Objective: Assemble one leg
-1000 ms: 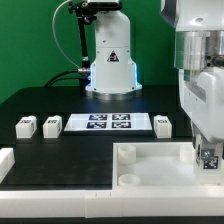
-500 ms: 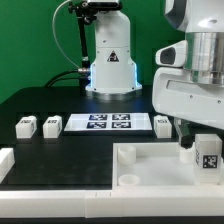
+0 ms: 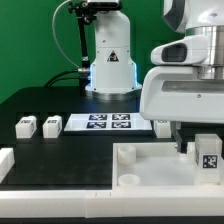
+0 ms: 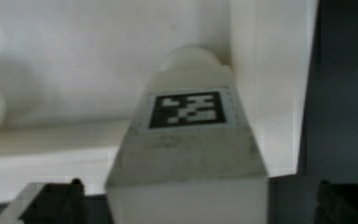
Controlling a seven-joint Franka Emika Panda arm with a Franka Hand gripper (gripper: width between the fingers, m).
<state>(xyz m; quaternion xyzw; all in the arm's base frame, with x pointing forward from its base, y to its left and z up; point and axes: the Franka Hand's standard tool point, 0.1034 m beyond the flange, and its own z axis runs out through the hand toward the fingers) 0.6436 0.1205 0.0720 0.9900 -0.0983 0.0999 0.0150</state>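
The leg (image 3: 209, 152) stands, seemingly upright, on the tray (image 3: 150, 165), between the tool's (image 4: 197, 200) spread, empty fingers

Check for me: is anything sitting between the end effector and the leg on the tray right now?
Nothing visible does. In the wrist view the leg stands directly ahead, centered between the two dark fingertips, with only the white tray around it. In the exterior view the end effector hangs right over that leg.

exterior view faces the table from low in front; wrist view looks close down the leg (image 4: 190, 140), shared.
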